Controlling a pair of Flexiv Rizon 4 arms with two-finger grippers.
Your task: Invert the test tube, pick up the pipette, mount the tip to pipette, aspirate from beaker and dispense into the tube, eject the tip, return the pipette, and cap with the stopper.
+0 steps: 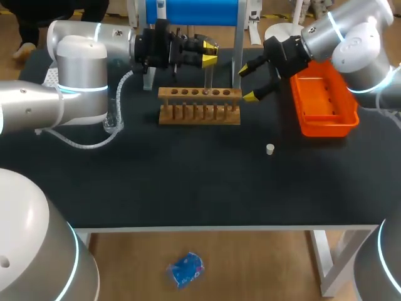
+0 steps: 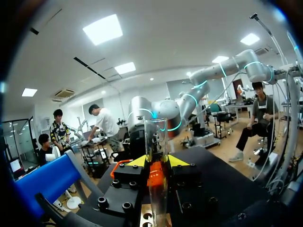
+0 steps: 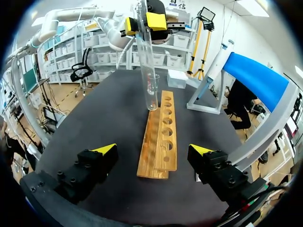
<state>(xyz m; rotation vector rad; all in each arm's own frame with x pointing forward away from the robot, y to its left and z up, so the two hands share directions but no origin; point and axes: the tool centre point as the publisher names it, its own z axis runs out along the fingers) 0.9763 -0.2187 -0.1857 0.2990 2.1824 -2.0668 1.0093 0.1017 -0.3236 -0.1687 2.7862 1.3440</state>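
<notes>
Clamping the clear glass test tube (image 3: 147,71), my left pincer (image 1: 210,53) should lower it plumb into the wooden rack (image 1: 199,105); right pincer (image 1: 247,81) wide.

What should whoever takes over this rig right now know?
Left pincer: shut on the test tube, held upright with its open end up and its rounded end over the wooden rack, not seated.
Right pincer: open and empty, by the rack's end next to the orange tray.
Stopper: loose on the table in front of the rack.
Done: tube appears turned open end up.
Left: seat the tube, then every pipetting step and capping.
</notes>
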